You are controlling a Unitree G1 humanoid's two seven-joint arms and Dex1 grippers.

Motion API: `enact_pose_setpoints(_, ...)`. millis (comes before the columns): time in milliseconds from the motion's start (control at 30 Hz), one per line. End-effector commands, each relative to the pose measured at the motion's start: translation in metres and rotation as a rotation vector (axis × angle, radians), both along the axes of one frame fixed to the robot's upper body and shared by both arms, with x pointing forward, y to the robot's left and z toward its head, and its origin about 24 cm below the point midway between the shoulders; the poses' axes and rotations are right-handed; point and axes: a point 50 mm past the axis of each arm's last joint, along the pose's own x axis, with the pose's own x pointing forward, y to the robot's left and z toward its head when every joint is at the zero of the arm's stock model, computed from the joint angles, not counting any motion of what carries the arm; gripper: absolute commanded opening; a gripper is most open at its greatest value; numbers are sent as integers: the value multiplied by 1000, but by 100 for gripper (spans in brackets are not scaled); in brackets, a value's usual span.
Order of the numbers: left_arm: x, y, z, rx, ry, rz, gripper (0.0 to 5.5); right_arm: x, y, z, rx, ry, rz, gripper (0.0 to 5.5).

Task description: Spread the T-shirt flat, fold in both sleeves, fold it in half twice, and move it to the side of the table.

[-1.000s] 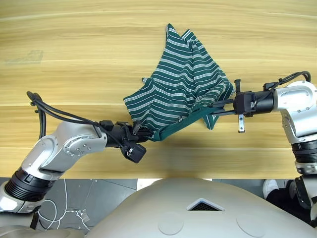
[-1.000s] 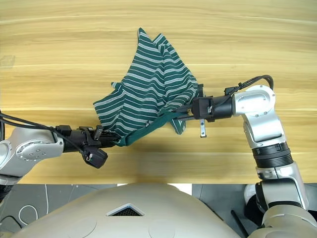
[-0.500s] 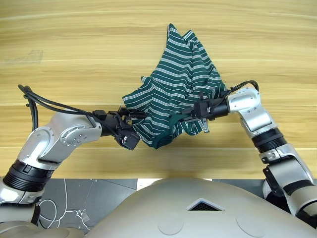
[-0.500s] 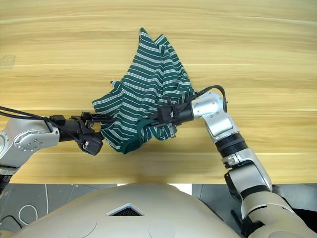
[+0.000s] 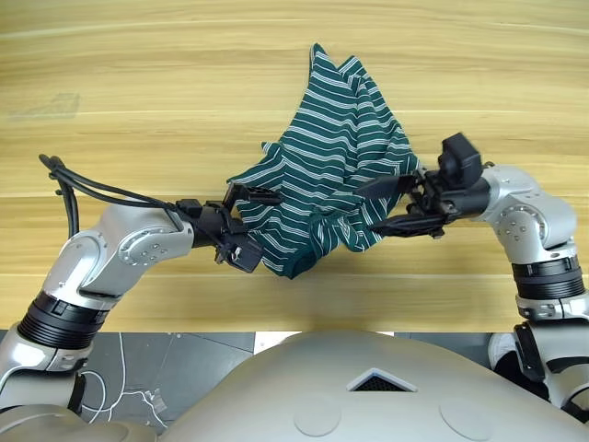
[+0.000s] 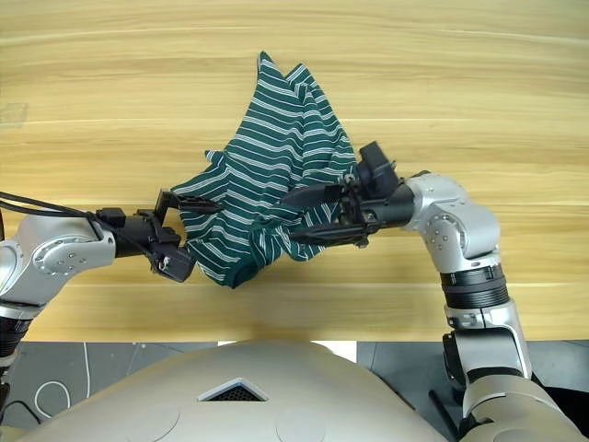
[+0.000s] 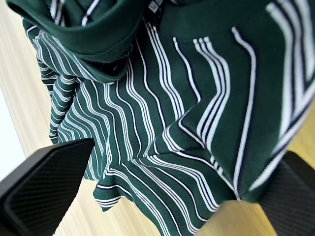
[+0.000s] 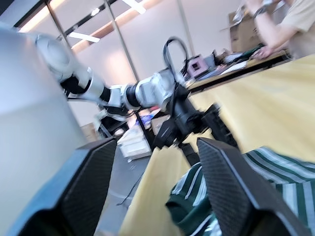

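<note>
The green T-shirt point(image 5: 336, 152) with white stripes lies bunched in a heap at the middle of the wooden table point(image 5: 138, 92), its near hem folded under. My left gripper point(image 5: 264, 228) is open at the heap's near left edge. In the left wrist view its fingers point(image 7: 44, 182) stand wide apart with striped T-shirt cloth point(image 7: 162, 98) between and beyond them. My right gripper point(image 5: 366, 212) is open at the heap's near right side, its fingers point(image 8: 93, 182) spread with nothing held. The T-shirt cloth point(image 8: 256, 172) lies well below them.
The table's near edge point(image 5: 276, 328) runs close behind both arms, with floor and cables point(image 5: 120, 387) below it. Bare wood stretches to the left, right and far side of the heap.
A second ago both grippers held the hem stretched between them. They came together, then let go. The hem has dropped onto the heap, and the right gripper has turned and drawn back rightward.
</note>
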Motion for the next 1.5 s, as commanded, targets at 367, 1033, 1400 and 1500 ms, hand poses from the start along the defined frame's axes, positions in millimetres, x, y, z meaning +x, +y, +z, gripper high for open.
enact_pose_setpoints(367, 67, -1, 17, -232, -314, 145, 540, -24, -54, -47, -719, -519, 38, 298)
enact_pose_setpoints(1033, 70, 7, 6, -252, -344, 149, 540, -11, -39, -77, -701, -617, -97, 251)
enact_pose_setpoints(1400, 68, 6, -5, -249, -323, 161, 540, -10, -50, -84, -740, -571, -70, 44)
enact_pose_setpoints(1500, 66, 6, -19, -234, -275, 175, 540, -8, -52, -80, -746, -572, -50, 4)
